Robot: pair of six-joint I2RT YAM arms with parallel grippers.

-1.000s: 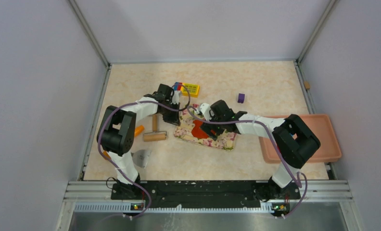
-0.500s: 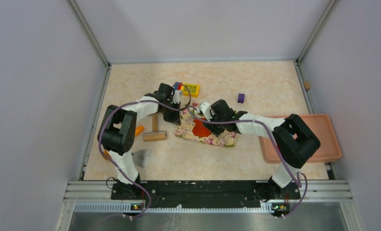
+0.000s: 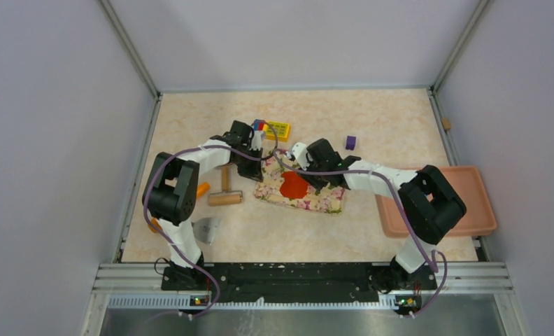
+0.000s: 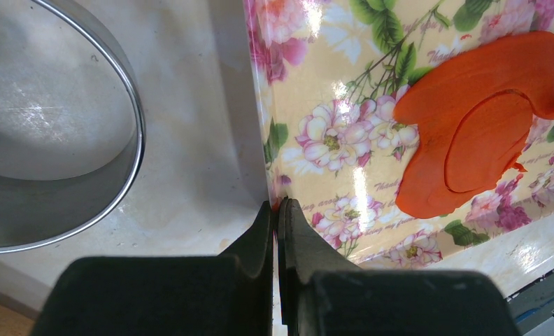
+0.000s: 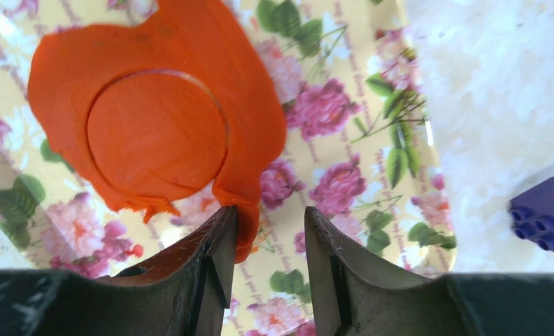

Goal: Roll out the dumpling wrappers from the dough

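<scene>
The red-orange dough (image 3: 293,185) lies flattened on a floral tray (image 3: 315,203). A round dumpling wrapper (image 5: 155,136) is cut into the dough (image 5: 64,77) and still sits in place; it also shows in the left wrist view as a disc (image 4: 487,143). My left gripper (image 4: 280,206) is shut on the tray's left rim (image 4: 260,105). My right gripper (image 5: 268,217) hovers over the dough's right edge, jaws apart. A dough flap (image 5: 250,231) rests against its left finger (image 5: 215,259), and the other finger is clear of it.
A metal ring (image 4: 131,126) stands beside the tray's left rim. A rolling pin (image 3: 225,198), an orange carrot toy (image 3: 201,189) and a metal scraper (image 3: 206,229) lie to the left. A yellow brick (image 3: 278,129) and a purple block (image 3: 350,142) are behind, and a pink tray (image 3: 463,203) is at the right.
My right gripper has shifted a little, and its jaws have narrowed. The left gripper has kept its hold on the tray rim.
</scene>
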